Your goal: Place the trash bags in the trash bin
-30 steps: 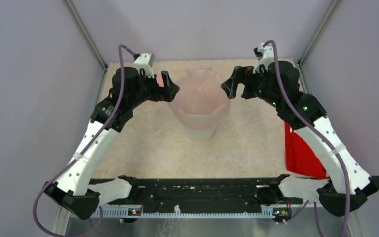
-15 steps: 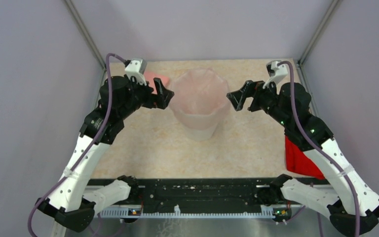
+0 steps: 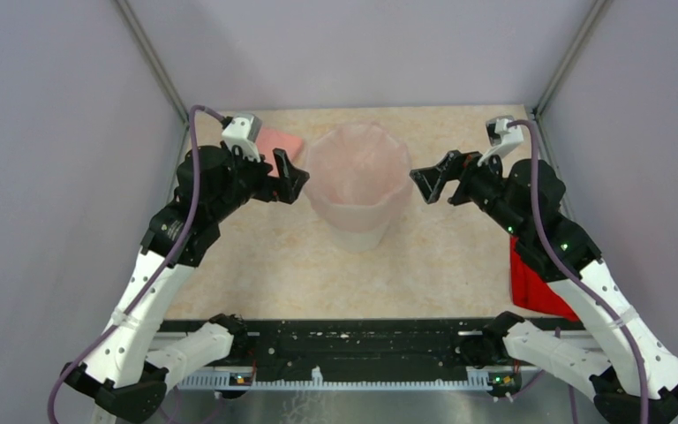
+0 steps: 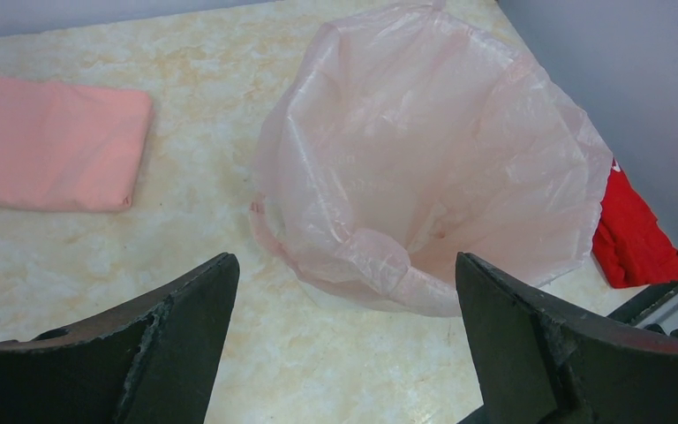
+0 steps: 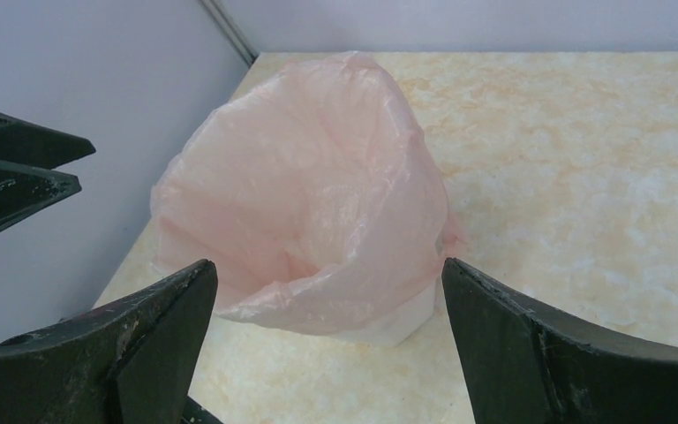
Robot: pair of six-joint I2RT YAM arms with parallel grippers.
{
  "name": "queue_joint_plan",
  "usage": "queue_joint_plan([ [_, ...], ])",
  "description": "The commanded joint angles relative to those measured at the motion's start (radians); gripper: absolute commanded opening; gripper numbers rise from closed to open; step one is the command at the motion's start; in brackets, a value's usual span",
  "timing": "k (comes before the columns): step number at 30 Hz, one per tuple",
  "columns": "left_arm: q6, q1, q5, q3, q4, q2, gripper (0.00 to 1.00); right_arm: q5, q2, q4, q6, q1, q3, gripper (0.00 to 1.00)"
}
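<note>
Left fingers point(image 4: 177, 336) and right fingers point(image 5: 547, 353) stand released, empty; between them the bag point(image 4: 424, 177) lines the bin point(image 5: 402, 325), seemingly draped over its rim to stay open.

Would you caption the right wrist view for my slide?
Translucent pale pink plastic bag lines white plastic bin, framed by open right hand.

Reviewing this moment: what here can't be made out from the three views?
- Floor of bin: in every view, bag film covers it.
- red cloth: top view, right arm overlaps it; left wrist view, bag hides part.
- pink cloth: top view, left arm overlaps it; left wrist view, frame edge cuts it.
</note>
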Motion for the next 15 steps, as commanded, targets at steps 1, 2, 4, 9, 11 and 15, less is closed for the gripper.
queue_joint_plan([
  [1,0.013,0.004,0.017,-0.016,0.048,-0.021,0.98,0.015,-0.016,0.056,0.007,-0.006,-0.009,0.99],
  [2,0.013,0.004,0.016,-0.016,0.049,-0.023,0.98,0.015,-0.017,0.056,0.007,-0.006,-0.009,0.99],
  [4,0.016,0.004,0.014,-0.019,0.05,-0.024,0.98,0.018,-0.019,0.059,0.007,-0.006,-0.01,0.99],
  [9,0.019,0.004,0.018,-0.021,0.053,-0.027,0.98,0.015,-0.022,0.059,0.005,-0.006,-0.011,0.99],
  [11,0.02,0.004,0.018,-0.021,0.052,-0.026,0.98,0.013,-0.023,0.059,0.006,-0.005,-0.009,0.99],
  [15,0.021,0.004,0.023,-0.025,0.051,-0.029,0.99,0.013,-0.024,0.057,0.004,-0.005,-0.005,0.99],
])
